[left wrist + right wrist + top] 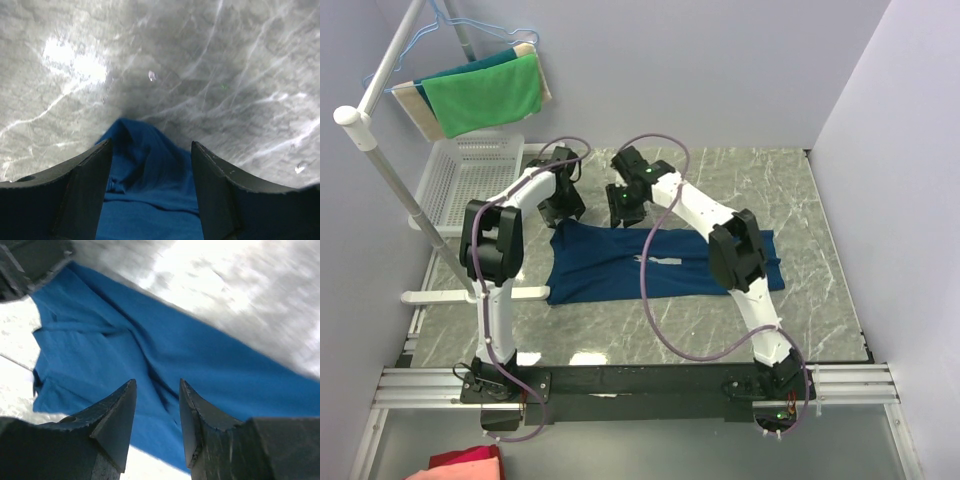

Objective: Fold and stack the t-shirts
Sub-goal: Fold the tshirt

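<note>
Your top external view looks down from above and behind the arm bases and covers the whole table (820, 230). Each wrist view looks out between its own fingers (85, 190), close above the t-shirt (590, 270). All three views share that t-shirt.

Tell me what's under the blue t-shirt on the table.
The t-shirt lies on the grey marble table, which shows all around its edges. Whether anything else lies beneath it cannot be seen, because the cloth covers that spot.

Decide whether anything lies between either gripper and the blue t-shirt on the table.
Nothing visible does. The left gripper is open directly over a corner of the t-shirt; the right gripper is open above its cloth.
</note>
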Motion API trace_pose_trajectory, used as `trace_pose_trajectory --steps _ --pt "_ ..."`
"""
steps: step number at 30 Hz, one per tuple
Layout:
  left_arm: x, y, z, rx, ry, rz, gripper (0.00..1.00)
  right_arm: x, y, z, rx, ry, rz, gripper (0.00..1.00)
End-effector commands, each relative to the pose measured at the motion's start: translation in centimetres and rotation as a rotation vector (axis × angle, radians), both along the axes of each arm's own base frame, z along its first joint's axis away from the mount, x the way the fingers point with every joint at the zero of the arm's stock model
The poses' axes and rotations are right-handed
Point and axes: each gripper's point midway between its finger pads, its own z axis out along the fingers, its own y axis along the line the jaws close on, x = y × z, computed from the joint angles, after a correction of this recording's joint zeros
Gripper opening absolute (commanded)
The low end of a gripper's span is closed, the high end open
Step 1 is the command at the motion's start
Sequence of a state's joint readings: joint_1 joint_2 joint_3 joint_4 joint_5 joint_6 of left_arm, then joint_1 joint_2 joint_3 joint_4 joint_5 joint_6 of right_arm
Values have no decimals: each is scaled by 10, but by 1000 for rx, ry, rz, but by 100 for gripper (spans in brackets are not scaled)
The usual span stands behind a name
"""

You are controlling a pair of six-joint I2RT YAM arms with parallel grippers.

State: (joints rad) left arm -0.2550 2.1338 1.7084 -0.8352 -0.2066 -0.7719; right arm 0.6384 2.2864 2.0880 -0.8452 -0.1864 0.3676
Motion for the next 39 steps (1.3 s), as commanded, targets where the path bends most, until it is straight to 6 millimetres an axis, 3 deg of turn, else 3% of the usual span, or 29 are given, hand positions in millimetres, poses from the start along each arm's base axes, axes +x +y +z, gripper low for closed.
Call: trace_pose_trajectory --steps 1,10,22,26,27,30,36,39 --pt "7 7 -2 9 5 8 70 9 19 2 28 -36 59 47" --pt "5 16 -19 30 48 14 70 9 42 -15 58 -36 93 48" --pt "9 23 -25 35 62 13 69 2 73 -27 113 -19 130 50" --pt "11 26 -23 28 57 19 68 2 73 -32 101 -14 118 47" --pt "11 26 -22 24 54 19 68 1 71 -32 92 -10 109 37" --pt "12 27 -25 24 60 22 68 -1 65 -28 56 -26 91 25" --pt "14 27 -33 19 69 34 68 -8 54 -9 26 -55 63 27" --pt "13 28 -37 13 74 43 67 -13 51 -4 17 -62 67 36"
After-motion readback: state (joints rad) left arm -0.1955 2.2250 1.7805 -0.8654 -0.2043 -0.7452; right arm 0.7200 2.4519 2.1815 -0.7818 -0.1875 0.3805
